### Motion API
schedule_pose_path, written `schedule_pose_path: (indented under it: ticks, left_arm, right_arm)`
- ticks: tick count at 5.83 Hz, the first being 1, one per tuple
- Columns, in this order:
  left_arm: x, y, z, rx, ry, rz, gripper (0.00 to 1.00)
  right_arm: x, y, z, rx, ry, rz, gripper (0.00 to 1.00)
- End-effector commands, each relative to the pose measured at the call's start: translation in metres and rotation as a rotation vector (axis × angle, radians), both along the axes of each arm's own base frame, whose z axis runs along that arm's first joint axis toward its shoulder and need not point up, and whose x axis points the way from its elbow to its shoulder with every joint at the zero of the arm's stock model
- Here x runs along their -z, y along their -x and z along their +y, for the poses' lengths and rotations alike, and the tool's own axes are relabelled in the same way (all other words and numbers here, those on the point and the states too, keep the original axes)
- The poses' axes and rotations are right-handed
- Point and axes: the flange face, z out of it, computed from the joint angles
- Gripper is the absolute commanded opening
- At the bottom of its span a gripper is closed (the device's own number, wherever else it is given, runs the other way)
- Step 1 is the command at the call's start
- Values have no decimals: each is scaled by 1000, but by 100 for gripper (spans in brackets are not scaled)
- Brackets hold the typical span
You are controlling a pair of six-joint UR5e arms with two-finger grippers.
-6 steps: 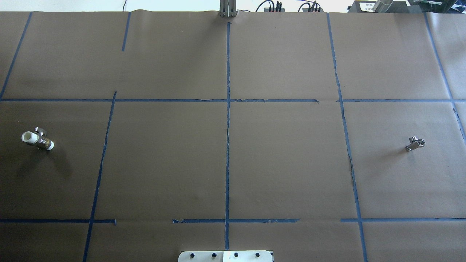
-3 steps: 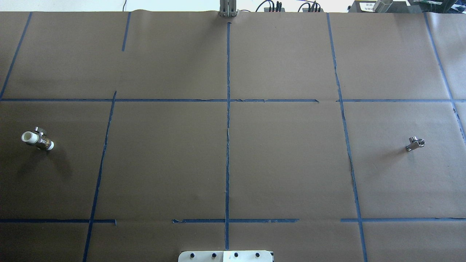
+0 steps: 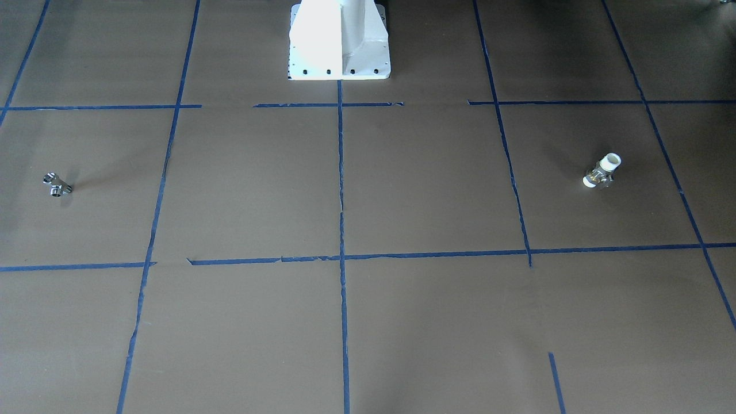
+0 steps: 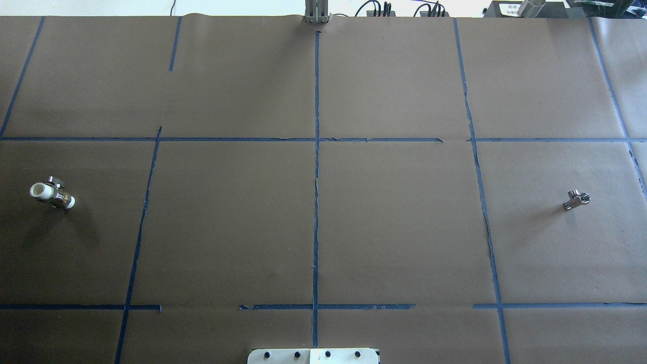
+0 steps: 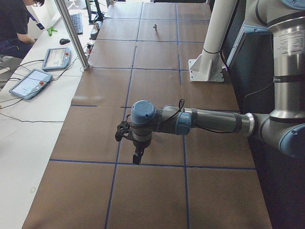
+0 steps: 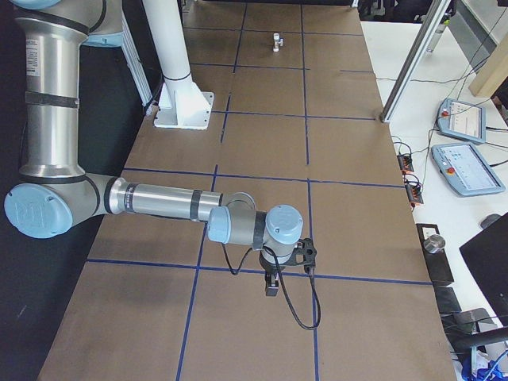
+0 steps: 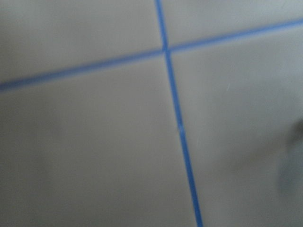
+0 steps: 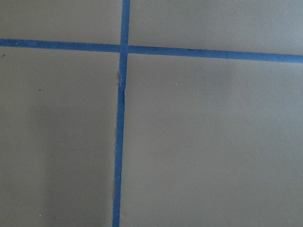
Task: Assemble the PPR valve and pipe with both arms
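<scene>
The PPR valve (image 4: 52,195) lies on the table (image 4: 394,227) far out to the left of the white robot base (image 4: 313,356), and the pipe (image 4: 576,199) lies about as far out to the base's right, so the two are well apart. The valve's long axis runs slantwise: its smaller white end points back toward the base, and its wide white end points outward and away. The pipe's short stem likewise slants toward the base, with its cross piece on the far side. The left pincer (image 5: 137,156) shows only in the side view, hanging fingers-down from the left arm (image 5: 209,121) over a crossing of the blue tape lines (image 4: 316,202). The right pincer (image 6: 271,282) hangs the same way from the right arm (image 6: 159,202). From these views I cannot tell whether either is spread or pressed together, and both wrist cameras show only table and tape, the left one blurred. I judge that neither part has been picked up, that the left arm is the nearer one for the valve and the right arm for the pipe, and that each must align across its part's slanted axis. Between the parts I see only tape lying flat. The operator (image 5: 14,24), touch pendants (image 5: 29,82) and metal post (image 5: 71,33) sit past the table edge opposite the base
</scene>
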Motion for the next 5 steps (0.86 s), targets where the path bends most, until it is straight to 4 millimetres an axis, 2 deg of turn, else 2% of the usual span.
schedule_pose_path:
  ticks: [1,2,3,5]
  left_arm:
    - [27,-14,-29,-31,-72,9,100]
    - [46,-68,-31,-134,-99,71,100]
    - [53,-120,-29,-117,23,129,100]
    - [67,-191,-21,43,108,132,100]
  right_arm:
    - [1,0,-2,-1,-1,0,100]
    - [1,0,-4,-2,-2,2,100]
    - [1,0,-4,-3,0,0,100]
    - [1,0,-4,-4,1,-1,100]
